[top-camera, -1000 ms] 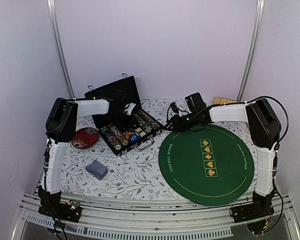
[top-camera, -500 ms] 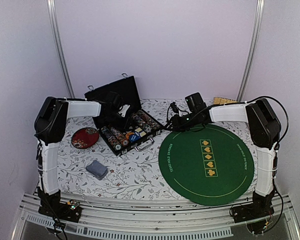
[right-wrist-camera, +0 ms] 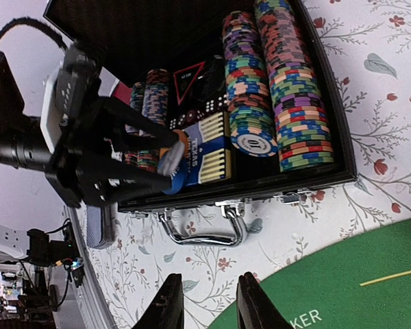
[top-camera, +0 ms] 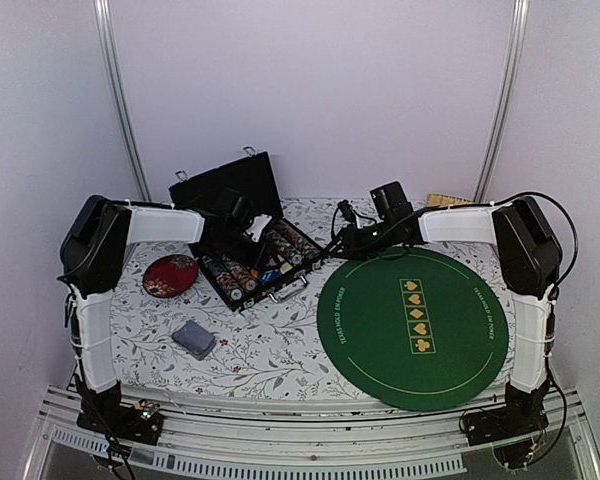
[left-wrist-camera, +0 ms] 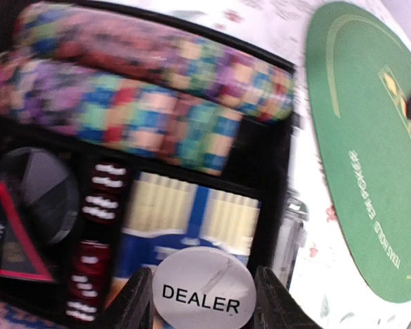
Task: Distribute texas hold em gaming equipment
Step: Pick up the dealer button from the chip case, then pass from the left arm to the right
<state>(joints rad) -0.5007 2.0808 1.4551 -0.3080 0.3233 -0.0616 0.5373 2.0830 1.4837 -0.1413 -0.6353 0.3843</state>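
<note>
1 white DEALER button (left-wrist-camera: 204, 288), pinched by its edges in the left gripper (left-wrist-camera: 204, 305), hangs over the open black case (top-camera: 230, 185), the green mat (left-wrist-camera: 370, 151) lying to its right, closer to the empty, part-spread right gripper (right-wrist-camera: 209, 305).

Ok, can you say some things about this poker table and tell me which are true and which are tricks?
1. The left jaws hold a white DEALER button. True.
2. The black case is shut. False: its lid stands up.
3. The poker chips lie on the green mat. False: they sit in rows inside the case.
4. The right jaws hold nothing. True.
5. The dark-red dish sits on the mat. False: it lies on the flowered cloth, left of the case.
</note>
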